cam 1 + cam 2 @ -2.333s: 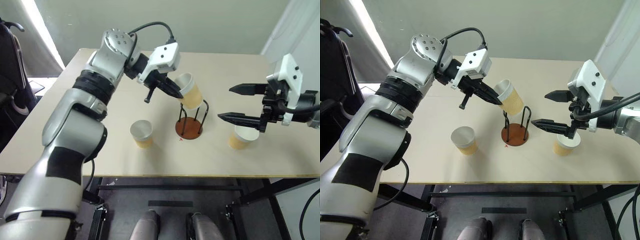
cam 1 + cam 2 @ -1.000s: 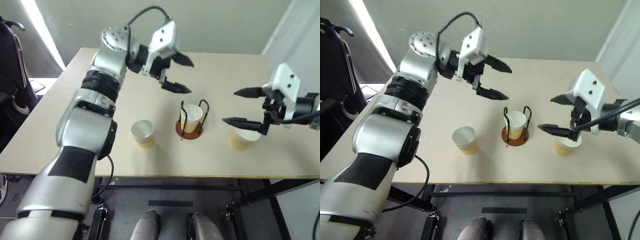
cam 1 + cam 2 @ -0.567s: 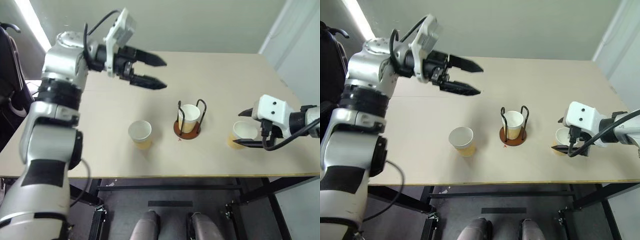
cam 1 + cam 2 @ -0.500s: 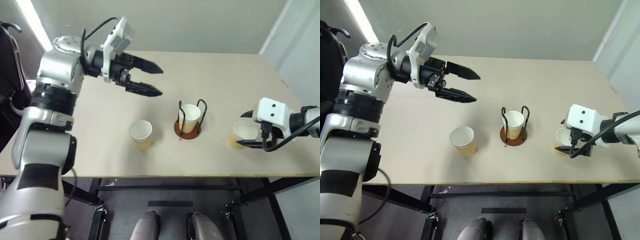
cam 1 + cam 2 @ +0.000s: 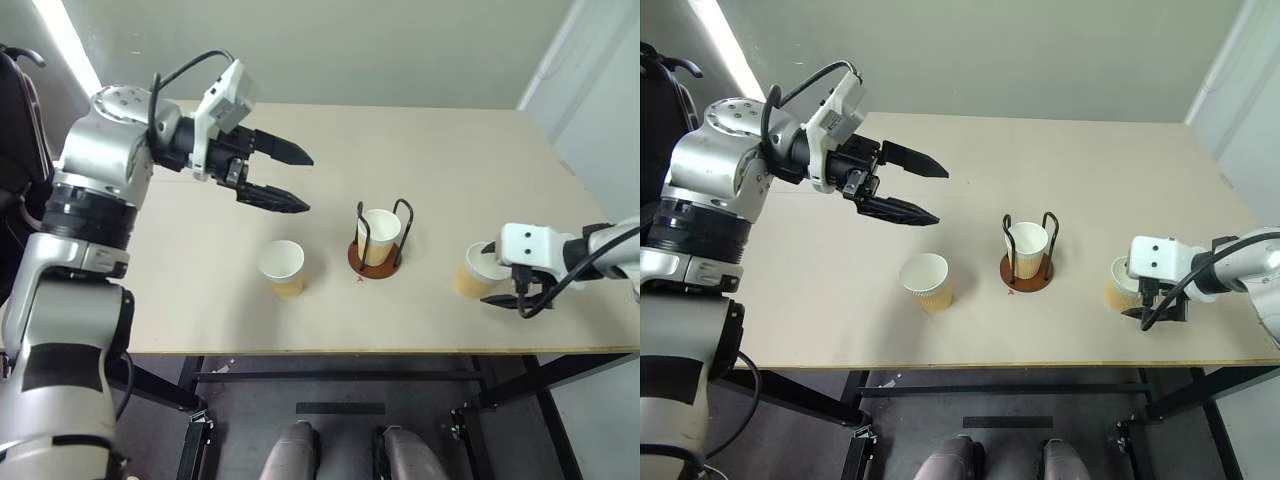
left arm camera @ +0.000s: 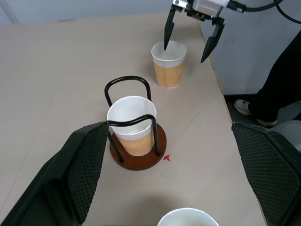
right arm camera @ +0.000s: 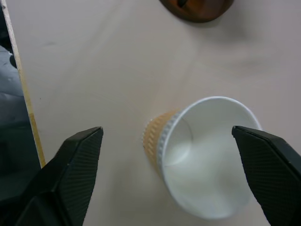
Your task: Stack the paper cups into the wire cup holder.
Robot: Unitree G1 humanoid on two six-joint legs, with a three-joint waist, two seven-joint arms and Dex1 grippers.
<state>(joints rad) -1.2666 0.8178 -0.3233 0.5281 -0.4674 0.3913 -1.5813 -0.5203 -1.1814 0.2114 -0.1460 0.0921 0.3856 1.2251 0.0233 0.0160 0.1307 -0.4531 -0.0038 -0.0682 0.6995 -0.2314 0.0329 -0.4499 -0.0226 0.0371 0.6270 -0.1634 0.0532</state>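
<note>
Wire cup holder (image 5: pixel 377 258) near the middle of the table (image 5: pixel 420 150), one paper cup (image 5: pixel 378 233) upright inside its loops. Second cup (image 5: pixel 282 267) standing free at 9 o'clock of the holder, just beside it. Third cup (image 5: pixel 476 270) at 3 o'clock, near the table's front edge. Right gripper (image 6: pixel 190 42) spread wide, straddling that third cup's rim, one finger on each side, not clamped. Left gripper (image 5: pixel 290 180) wide open, holding nothing, raised above the table at 10 o'clock of the holder.
</note>
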